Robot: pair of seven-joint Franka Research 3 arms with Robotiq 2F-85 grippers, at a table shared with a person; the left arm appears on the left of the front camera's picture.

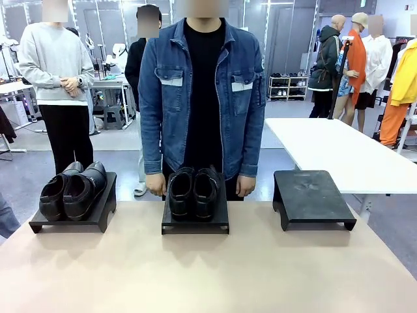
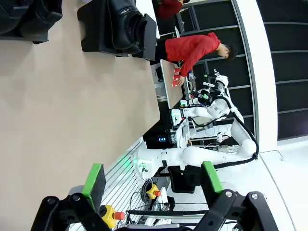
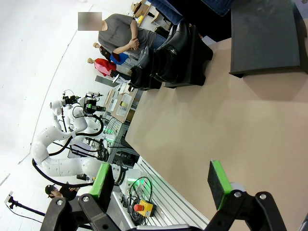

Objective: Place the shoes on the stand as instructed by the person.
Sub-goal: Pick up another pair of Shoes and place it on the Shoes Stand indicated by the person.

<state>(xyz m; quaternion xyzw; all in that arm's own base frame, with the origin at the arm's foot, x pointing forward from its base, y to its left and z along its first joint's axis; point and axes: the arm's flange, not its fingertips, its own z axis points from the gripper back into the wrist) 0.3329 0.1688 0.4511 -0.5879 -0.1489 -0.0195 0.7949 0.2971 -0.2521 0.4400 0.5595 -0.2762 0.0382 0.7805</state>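
Gaping wide, empty: left tool (image 2: 153, 184), right tool (image 3: 163, 183).

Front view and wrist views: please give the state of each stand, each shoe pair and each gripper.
Left stand: holds a shoe pair.
Middle stand: holds a second pair.
Right stand: bare.
Left gripper: open, holding nothing.
Right gripper: open, holding nothing.

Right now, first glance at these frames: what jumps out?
Three black stands sit in a row on the beige table: the left stand and middle stand each carry a pair of glossy black shoes, while the right stand is bare. The person in a denim jacket stands behind the middle stand. Both grippers hang open over the table, holding nothing.
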